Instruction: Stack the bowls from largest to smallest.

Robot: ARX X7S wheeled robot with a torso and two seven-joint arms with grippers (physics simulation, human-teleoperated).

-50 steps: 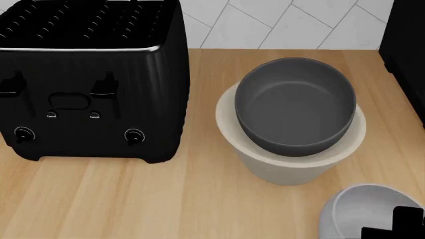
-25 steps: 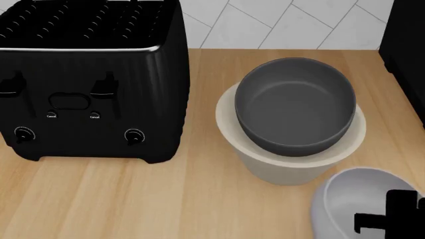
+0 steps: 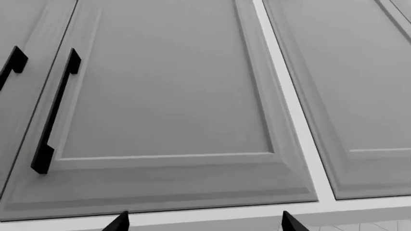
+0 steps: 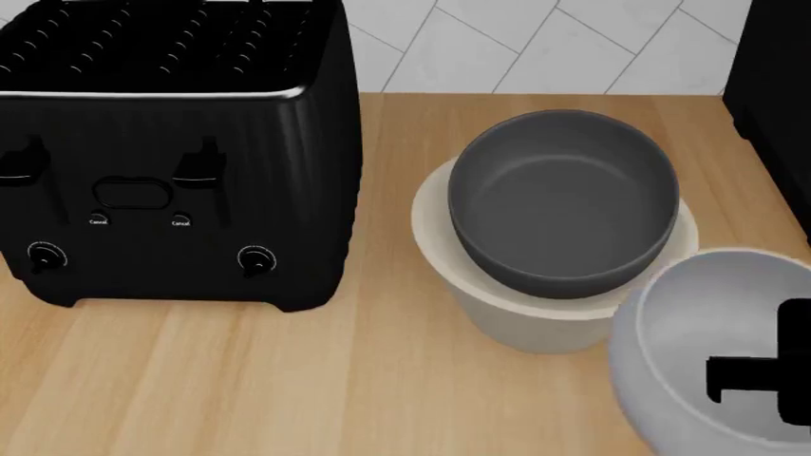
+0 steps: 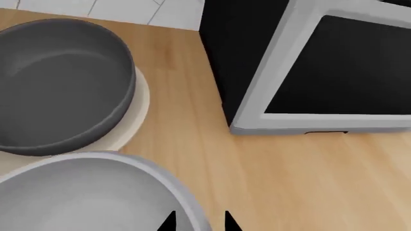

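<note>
While the black toaster (image 4: 171,152) stands at the left of the wooden counter (image 4: 254,380), the dark grey bowl (image 4: 564,199) sits nested in the cream bowl (image 4: 507,309). Rightmost, the right gripper (image 5: 198,222) clamps the pale grey bowl's (image 4: 690,347) rim. Left gripper (image 3: 202,222), fingertips apart, faces cabinet doors (image 3: 173,96).

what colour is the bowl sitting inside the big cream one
Dark grey: the shallow dark grey bowl nested in the tapered cream bowl shows best in the head view.
</note>
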